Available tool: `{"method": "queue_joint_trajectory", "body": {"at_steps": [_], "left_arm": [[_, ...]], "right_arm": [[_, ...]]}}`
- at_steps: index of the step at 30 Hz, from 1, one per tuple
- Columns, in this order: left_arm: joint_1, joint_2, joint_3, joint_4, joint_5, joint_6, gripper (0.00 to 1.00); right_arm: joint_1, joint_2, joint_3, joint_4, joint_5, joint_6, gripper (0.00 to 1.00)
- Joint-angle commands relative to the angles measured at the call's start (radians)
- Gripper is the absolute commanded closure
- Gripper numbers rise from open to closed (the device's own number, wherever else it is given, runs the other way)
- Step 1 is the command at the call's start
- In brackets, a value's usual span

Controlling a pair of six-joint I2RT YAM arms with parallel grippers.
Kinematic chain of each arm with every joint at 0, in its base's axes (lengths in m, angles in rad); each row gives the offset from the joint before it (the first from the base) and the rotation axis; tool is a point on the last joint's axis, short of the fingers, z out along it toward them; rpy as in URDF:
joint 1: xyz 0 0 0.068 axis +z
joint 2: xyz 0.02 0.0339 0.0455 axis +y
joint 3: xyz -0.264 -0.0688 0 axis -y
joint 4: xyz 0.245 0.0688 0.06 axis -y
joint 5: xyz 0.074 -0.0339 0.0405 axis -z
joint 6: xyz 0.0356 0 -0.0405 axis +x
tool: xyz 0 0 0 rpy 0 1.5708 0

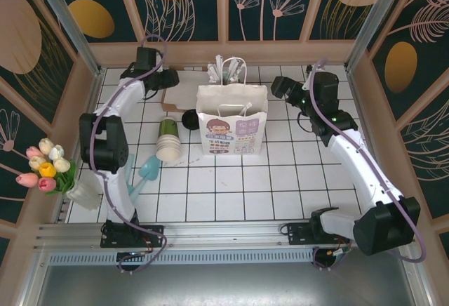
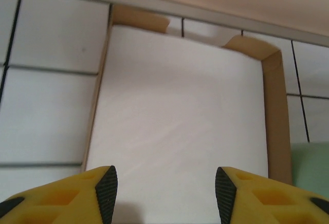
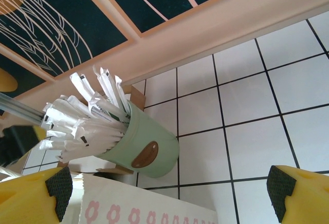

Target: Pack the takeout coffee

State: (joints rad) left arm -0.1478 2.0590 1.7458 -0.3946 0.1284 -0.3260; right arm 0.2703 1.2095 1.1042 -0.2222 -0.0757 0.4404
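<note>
— Left gripper [image 2: 165, 197] first: how did it stand?

— Fingers apart with nothing between them, hanging over a cardboard tray [image 2: 272, 111] lined in white. The right gripper [image 3: 169, 193] was spread wide too, and empty, facing the pale green cup of wrapped sticks [image 3: 146, 149].

— And the table [image 1: 231, 187], from the near edge back?

— Tulips [image 1: 43, 165] sat at its eight o'clock. Beyond them was the stack of lidless cups [image 1: 168, 140], which looked to be lying on its side. Then came a black lid, just beside the paper bag [image 1: 231, 120] at the bag's nine o'clock, apart from both grippers. The stick cup stood at the bag's twelve o'clock, by the far wall.

— How would the lid handle?

— From above it was a small dark round, which I took for the lid. I judged it thin enough to dent under a hard squeeze, and slick. Whether there was a cup under it, let alone a full one, I couldn't tell. If there was and it was full, it would be top-heavy and quick to spill.

— So where would you hold it?

— Across the lid's rim, gently.
</note>
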Motion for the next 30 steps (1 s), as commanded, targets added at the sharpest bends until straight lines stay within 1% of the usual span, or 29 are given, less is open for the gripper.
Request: {"method": "queue_joint_trajectory", "body": {"at_steps": [1,5,9,13,19,21,26,30], "left_arm": [[-0.031,0.116,0.115,-0.092,-0.102,0.053,0.45],[-0.052,0.219,0.237,-0.146,-0.167,0.065,0.38],[-0.066,0.274,0.274,-0.159,-0.196,0.071,0.35],[-0.079,0.315,0.282,-0.159,-0.26,0.075,0.34],[-0.092,0.359,0.279,-0.164,-0.309,0.081,0.37],[-0.093,0.369,0.28,-0.167,-0.311,0.083,0.4],[-0.094,0.373,0.279,-0.169,-0.31,0.079,0.67],[-0.094,0.351,0.282,-0.163,-0.304,0.08,0.79]], "right_arm": [[0.014,-0.001,0.039,-0.002,0.01,-0.023,0.01],[0.023,-0.013,0.036,-0.015,0.019,-0.022,0.01],[0.026,-0.024,0.037,-0.024,0.031,-0.025,0.01],[0.029,-0.035,0.036,-0.028,0.037,-0.026,0.01],[0.033,-0.04,0.034,-0.032,0.04,-0.029,0.01],[0.033,-0.041,0.036,-0.032,0.04,-0.029,0.01],[0.035,-0.043,0.036,-0.033,0.041,-0.031,0.01],[0.036,-0.044,0.034,-0.033,0.043,-0.032,0.01]]}}
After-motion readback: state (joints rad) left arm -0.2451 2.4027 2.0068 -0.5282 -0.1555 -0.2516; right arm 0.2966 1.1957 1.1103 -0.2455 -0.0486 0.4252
